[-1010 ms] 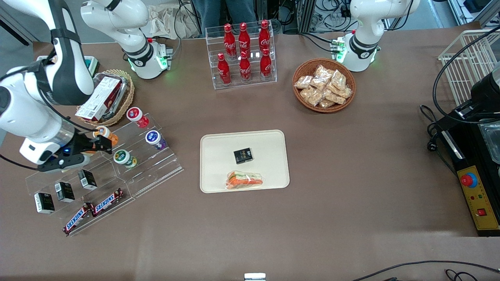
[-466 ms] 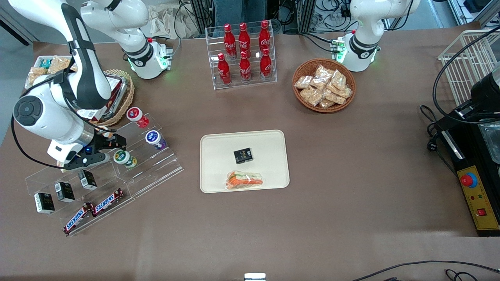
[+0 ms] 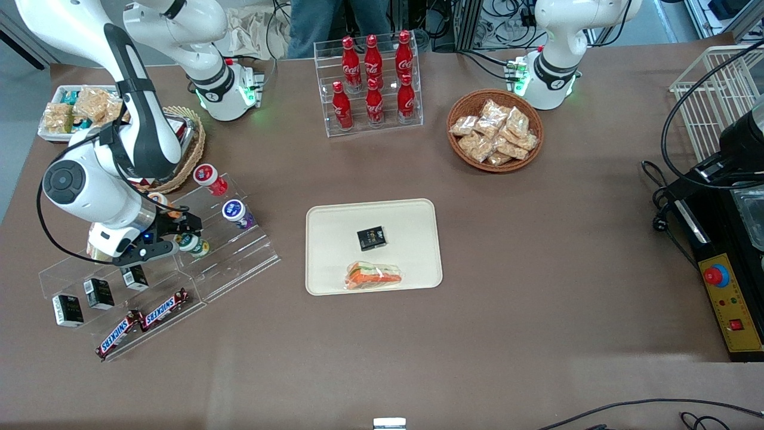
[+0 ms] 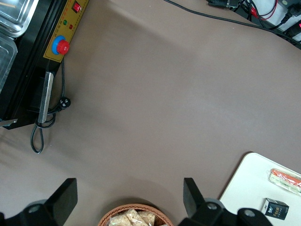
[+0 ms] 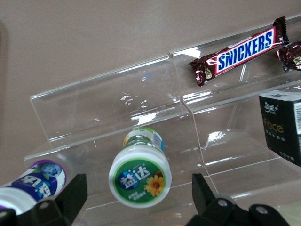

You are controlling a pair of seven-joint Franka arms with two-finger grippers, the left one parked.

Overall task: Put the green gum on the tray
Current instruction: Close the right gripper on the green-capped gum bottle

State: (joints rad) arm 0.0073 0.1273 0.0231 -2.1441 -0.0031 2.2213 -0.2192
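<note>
The green gum point(image 3: 193, 244) lies on its side on a step of the clear acrylic stand point(image 3: 239, 260), its white lid with the green-and-yellow label facing my wrist camera point(image 5: 139, 175). My gripper point(image 3: 186, 227) hovers just above it and is open; in the right wrist view the gripper point(image 5: 137, 189) has one finger on each side of the lid, with gaps and no contact. The cream tray point(image 3: 334, 215) lies flat on the table toward the parked arm's end from the stand, and its corner point(image 4: 249, 183) shows in the left wrist view.
On the stand are a purple bottle point(image 3: 237, 213) point(image 5: 33, 181), a red one point(image 3: 207, 178), an orange one point(image 3: 160, 202), black boxes point(image 3: 98, 292) point(image 5: 282, 125) and Snickers bars point(image 3: 167, 307) point(image 5: 240, 54). The tray holds a black box point(image 3: 371, 237) and a sandwich packet point(image 3: 373, 276).
My gripper has moved along the stand from over the orange bottle to the green gum, coming nearer to the tray. The bottles have not moved.
</note>
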